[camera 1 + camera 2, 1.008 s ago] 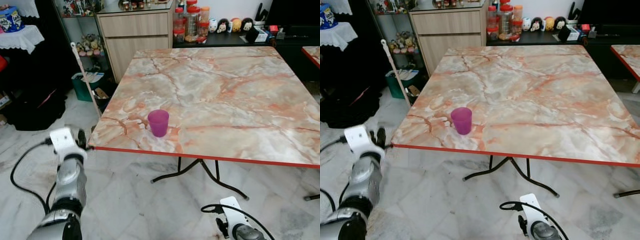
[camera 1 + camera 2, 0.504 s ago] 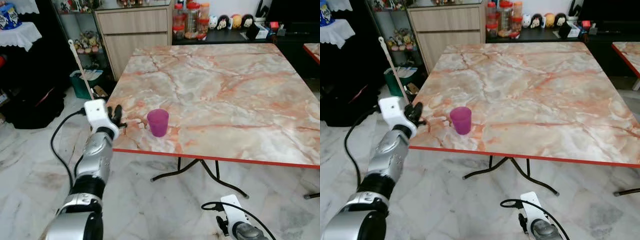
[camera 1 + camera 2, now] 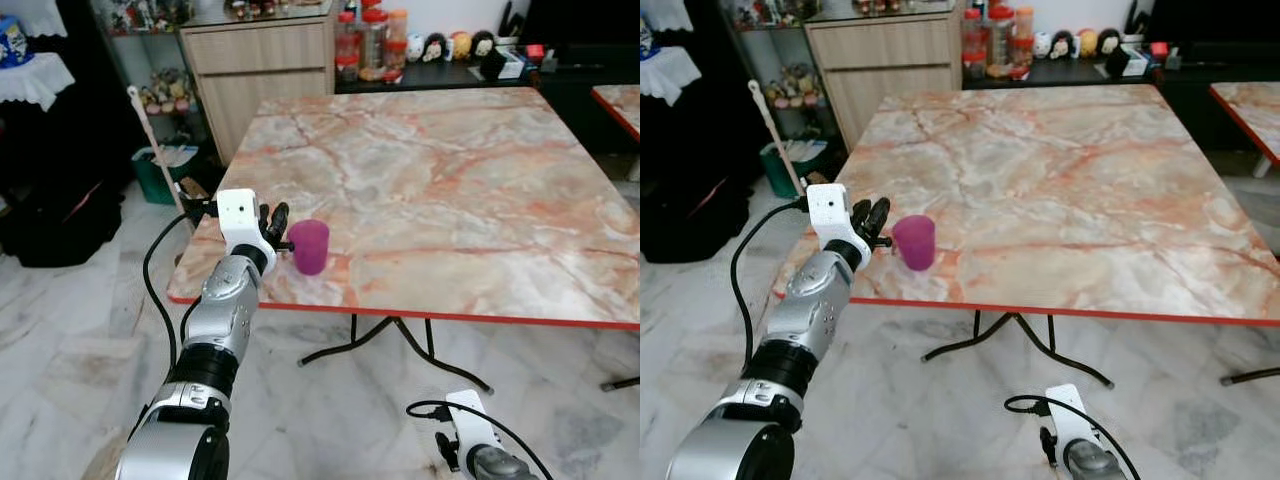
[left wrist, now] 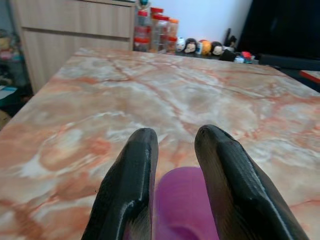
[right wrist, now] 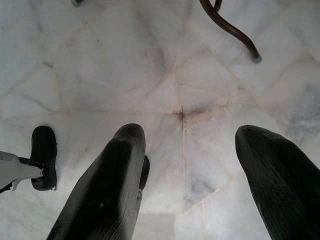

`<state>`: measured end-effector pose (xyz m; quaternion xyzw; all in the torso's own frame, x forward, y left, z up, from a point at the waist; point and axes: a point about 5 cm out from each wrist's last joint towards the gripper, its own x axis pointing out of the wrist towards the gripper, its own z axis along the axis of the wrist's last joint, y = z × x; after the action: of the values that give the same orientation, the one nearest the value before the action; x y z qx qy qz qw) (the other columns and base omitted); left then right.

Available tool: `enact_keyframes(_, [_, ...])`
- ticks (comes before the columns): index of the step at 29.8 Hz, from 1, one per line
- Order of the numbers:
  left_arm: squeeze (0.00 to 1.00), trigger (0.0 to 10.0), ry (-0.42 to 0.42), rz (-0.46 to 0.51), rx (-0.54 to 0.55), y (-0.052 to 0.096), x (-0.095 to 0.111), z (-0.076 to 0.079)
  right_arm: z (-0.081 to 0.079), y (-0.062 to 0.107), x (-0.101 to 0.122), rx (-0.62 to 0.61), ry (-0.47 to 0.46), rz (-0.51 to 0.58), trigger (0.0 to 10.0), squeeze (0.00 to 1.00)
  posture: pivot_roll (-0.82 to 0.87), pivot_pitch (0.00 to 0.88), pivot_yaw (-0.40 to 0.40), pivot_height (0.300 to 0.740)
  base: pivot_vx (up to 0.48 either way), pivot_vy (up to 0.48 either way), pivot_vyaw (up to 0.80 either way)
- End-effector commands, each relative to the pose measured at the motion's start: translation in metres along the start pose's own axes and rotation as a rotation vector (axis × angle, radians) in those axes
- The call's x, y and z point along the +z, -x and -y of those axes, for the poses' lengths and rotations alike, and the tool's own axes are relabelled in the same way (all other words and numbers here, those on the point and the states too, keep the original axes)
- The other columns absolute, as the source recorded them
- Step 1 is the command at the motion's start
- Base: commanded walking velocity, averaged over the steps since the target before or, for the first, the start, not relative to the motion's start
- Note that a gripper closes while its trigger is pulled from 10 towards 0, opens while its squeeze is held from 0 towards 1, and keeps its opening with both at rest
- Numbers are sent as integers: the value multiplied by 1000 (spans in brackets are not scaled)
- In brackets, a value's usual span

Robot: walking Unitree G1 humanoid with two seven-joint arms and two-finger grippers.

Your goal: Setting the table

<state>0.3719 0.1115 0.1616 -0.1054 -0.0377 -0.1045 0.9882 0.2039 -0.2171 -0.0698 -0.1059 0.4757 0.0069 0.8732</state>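
A purple plastic cup (image 3: pixel 309 246) stands upright on the marble-patterned bench (image 3: pixel 450 180), near its front-left corner. The left claw (image 3: pixel 277 228) reaches just beside the cup — fingers (image 4: pixel 131 185) slightly apart, not gripping it. The right claw (image 5: pixel 187 185) hangs below the bench, fingers spread.

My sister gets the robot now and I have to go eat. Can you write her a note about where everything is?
Left gripper: open, up at the table's near left corner, right beside the purple cup, not gripping it.
Right gripper: open, hanging low over the floor, idle.
The cup stands upright on the marble table, near the front edge.
Done: reach to the cup.
Left: grip the cup and set it in place.
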Motion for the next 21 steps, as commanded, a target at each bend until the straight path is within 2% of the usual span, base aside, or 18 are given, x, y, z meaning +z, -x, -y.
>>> enact_keyframes(1, [0, 10000, -25, -5, 13, 2, 2, -6, -4, 0, 2, 13, -17, 5, 10000, 0, -82, 0, 93, 740, 0, 0, -475])
enact_keyframes(8, [0, 10000, -33, -9, 23, 3, 4, -10, -5, -1, 2, 18, -21, 9, 10000, 0, -80, 0, 96, 740, 0, 0, -504])
enact_keyframes(14, [0, 10000, -46, -21, 26, 4, 3, -11, -5, -1, 3, 22, -21, 9, 10000, 0, -78, 0, 97, 740, 0, 0, 0])
enact_keyframes(21, [0, 10000, -55, -28, 25, 4, 2, -11, -6, -1, 2, 28, -17, 8, 10000, 0, -78, 0, 99, 740, 0, 0, -685])
